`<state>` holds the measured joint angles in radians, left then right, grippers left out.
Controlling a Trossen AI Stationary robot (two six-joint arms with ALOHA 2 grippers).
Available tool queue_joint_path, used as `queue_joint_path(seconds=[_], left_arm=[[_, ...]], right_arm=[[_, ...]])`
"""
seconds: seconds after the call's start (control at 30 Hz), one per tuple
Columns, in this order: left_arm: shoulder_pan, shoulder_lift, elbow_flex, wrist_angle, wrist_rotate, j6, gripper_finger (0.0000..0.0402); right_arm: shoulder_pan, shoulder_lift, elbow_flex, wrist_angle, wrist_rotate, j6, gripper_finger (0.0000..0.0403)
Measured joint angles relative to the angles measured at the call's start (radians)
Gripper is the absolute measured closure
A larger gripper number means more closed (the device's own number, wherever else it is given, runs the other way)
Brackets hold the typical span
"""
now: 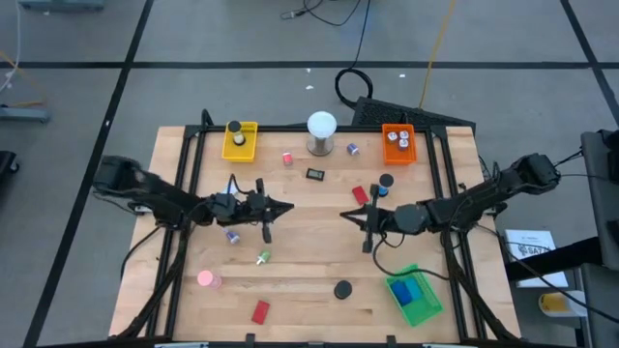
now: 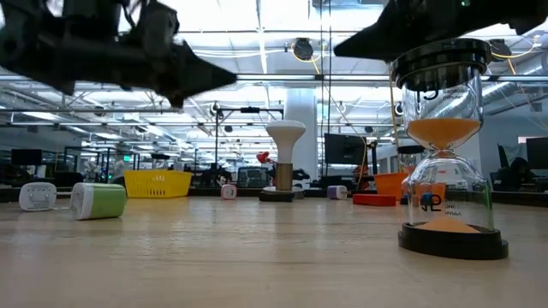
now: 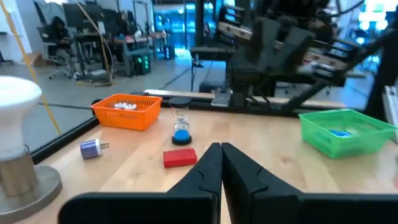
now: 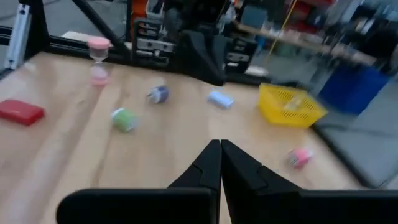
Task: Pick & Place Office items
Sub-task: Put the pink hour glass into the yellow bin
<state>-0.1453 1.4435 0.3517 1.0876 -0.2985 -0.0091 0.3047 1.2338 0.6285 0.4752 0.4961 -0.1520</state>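
Note:
The office items lie scattered on the wooden table (image 1: 309,271). A red block (image 1: 360,194) and a blue-sand timer (image 1: 384,184) sit right of centre. A purple bit (image 1: 232,236), a green bit (image 1: 262,257), a pink timer (image 1: 207,279), a black-capped timer (image 1: 342,289) and a second red block (image 1: 260,311) lie nearer the front. My left gripper (image 1: 285,207) hovers left of centre, level and shut, pointing at the red block (image 3: 180,157). My right gripper (image 1: 345,215) hovers right of centre, shut, pointing toward the left arm. Neither holds anything.
A yellow tray (image 1: 240,140) and an orange tray (image 1: 398,143) stand at the back, with a white ball on a metal base (image 1: 321,130) between them. A green tray (image 1: 416,295) with a blue piece sits at the front right. The two fingertips face each other a short gap apart.

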Motion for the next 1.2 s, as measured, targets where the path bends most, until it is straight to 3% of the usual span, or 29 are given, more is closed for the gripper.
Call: queue_joint_path(seconds=[0.17, 0.3, 0.47, 0.67, 0.87, 1.2], left_arm=[[-0.041, -0.275, 0.065, -0.507, -0.002, -0.026, 0.0398], [-0.095, -0.406, 0.189, -0.959, -0.068, -0.16, 0.0393], [-0.197, -0.412, 0.435, -1.572, -0.076, -0.378, 0.0398], [-0.318, -0.305, 0.684, -2.029, -0.052, -0.665, 0.0397], [-0.404, -0.193, 0.831, -2.305, 0.099, -0.998, 0.038], [-0.545, -0.083, 0.879, -2.38, 0.273, -1.365, 0.0245]], right_arm=[[-0.046, -0.021, 0.0, 0.092, 0.001, -0.161, 0.0399], [-0.087, -0.029, 0.0, 0.155, 0.001, -0.2, 0.0399], [-0.124, -0.028, 0.0, 0.159, 0.0, -0.182, 0.0399], [-0.135, -0.028, 0.0, 0.142, 0.0, -0.147, 0.0399], [-0.135, -0.028, 0.0, 0.118, 0.0, -0.144, 0.0399], [-0.135, -0.028, 0.0, 0.117, -0.001, -0.144, 0.0399]])
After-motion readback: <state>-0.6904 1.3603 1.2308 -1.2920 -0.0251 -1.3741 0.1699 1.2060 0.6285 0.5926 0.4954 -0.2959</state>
